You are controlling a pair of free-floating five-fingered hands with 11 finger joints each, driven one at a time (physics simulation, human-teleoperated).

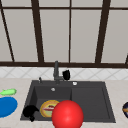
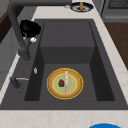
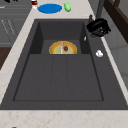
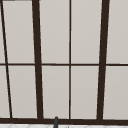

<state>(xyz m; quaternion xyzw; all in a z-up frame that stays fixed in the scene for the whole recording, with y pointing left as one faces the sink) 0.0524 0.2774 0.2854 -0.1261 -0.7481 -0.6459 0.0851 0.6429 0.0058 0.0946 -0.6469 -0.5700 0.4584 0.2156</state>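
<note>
Front view: left hand (image 1: 30,111) hangs in front of the counter, short of the sink, only overlapping the sink's (image 1: 105,100) front-left corner in this view, fingers curled downward with nothing in them. Well beyond it is the plate (image 1: 48,108), lying flat on the floor of the left basin, just to the hand's right in this view but apart from it. A red ball (image 1: 67,115) sits in front of the camera and covers part of the plate.

Right hand (image 1: 66,74) is up at the back rim, just right of the faucet (image 1: 56,71). Left side view puts it beside the faucet's column, above a small white knob (image 2: 32,39); whether it touches the faucet cannot be told, nor whether its fingers are spread or closed. Its spot there looks suited to working the faucet, as a judgement.

Left side view: plate shows a yellow rim, a green centre, a small dark red piece and a pale stick across it.

Tabletop (image 1: 10,120) left of the sink carries a blue dish (image 1: 6,106) and a green vegetable (image 1: 8,92); a dark bowl (image 1: 125,109) sits at the far right.
</note>
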